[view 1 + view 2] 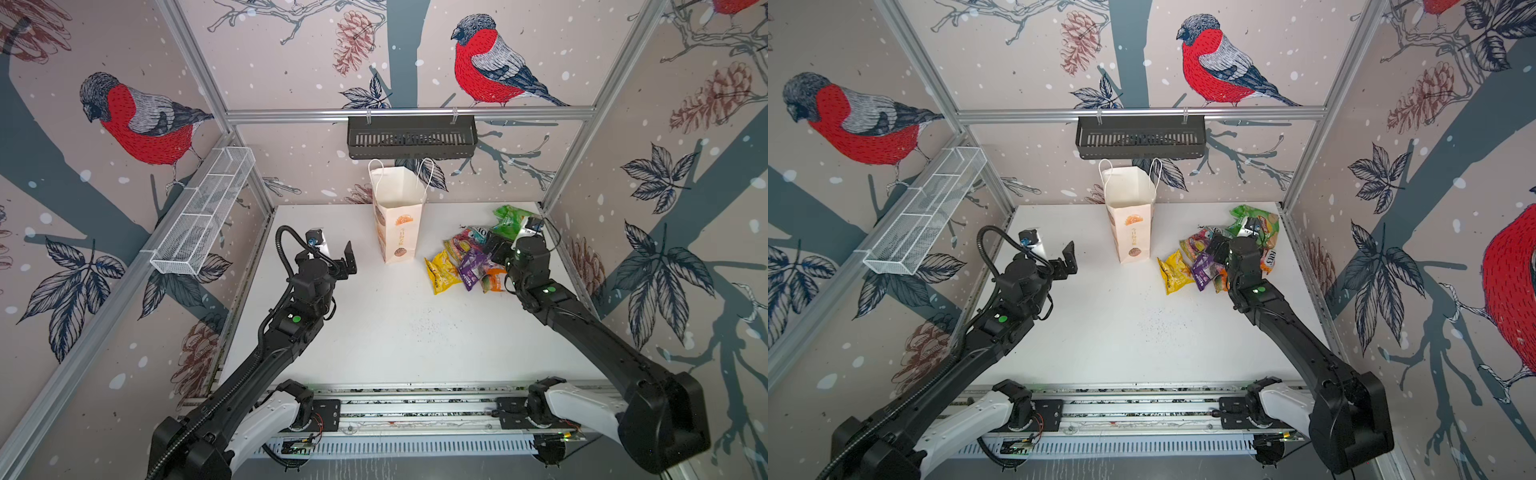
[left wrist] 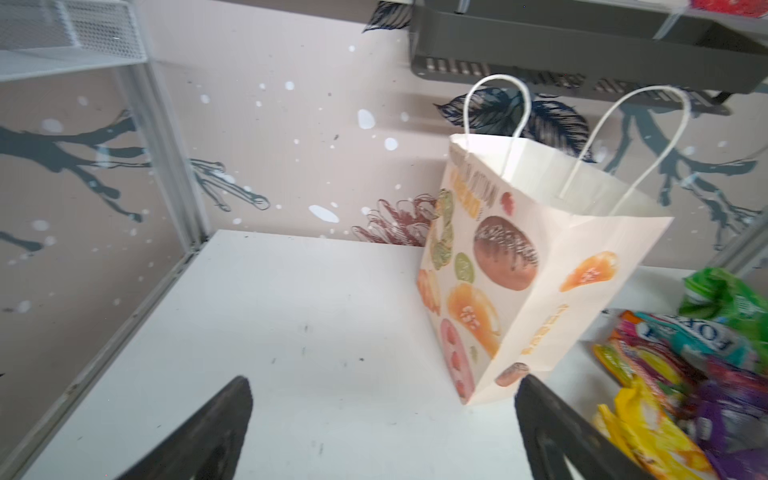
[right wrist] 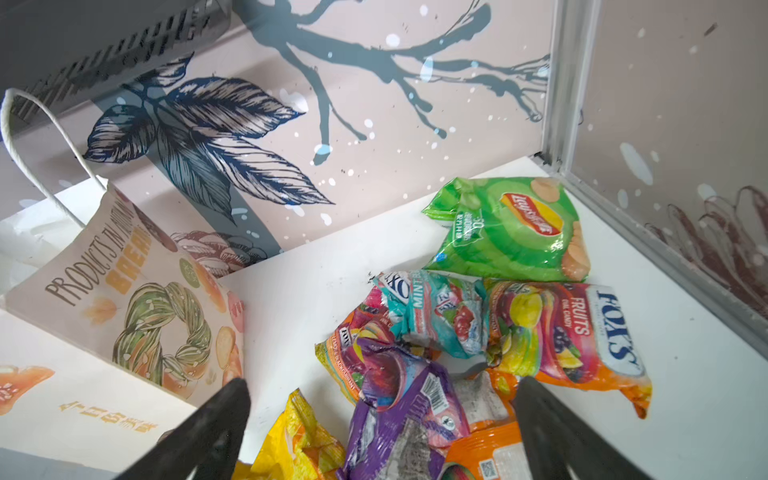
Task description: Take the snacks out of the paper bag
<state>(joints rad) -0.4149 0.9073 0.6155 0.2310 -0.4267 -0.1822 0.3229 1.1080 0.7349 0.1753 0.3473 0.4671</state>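
At the back of the bench (image 1: 374, 324), the paper bag (image 1: 398, 216) is standing upright with its mouth open and its cord handles raised, just below the black slotted basket (image 1: 411, 137) that is hanging on the rear rail. To its right and apart from it, the snacks (image 1: 469, 262) are lying on the bench in a loose, overlapping heap. The green packet (image 3: 511, 228) is sitting nearest the far corner, with the teal packet (image 3: 432, 307) and a multicoloured packet (image 3: 561, 332) touching in front of it. The purple packet (image 3: 399, 419) and the yellow packet (image 1: 440, 272) are lying on the near side. The right gripper (image 3: 382, 392) is hovering low over this heap, its fingers (image 3: 216, 424) spread wide and gripping nothing. The left gripper (image 2: 384, 386) is waiting left of the bag, not touching it, its fingers (image 2: 216, 428) likewise wide apart and empty. The step in hand looks like the end of a drop onto the heap. In both top views the inside of the bag is showing only plain paper, but its bottom is hidden, so I cannot tell whether a packet is lying there. If one is, the right arm will need to be lifting clear without dragging a packet, then reaching straight down between the handles. The bag looks light, so the left fingers may need to be steadying its wall.
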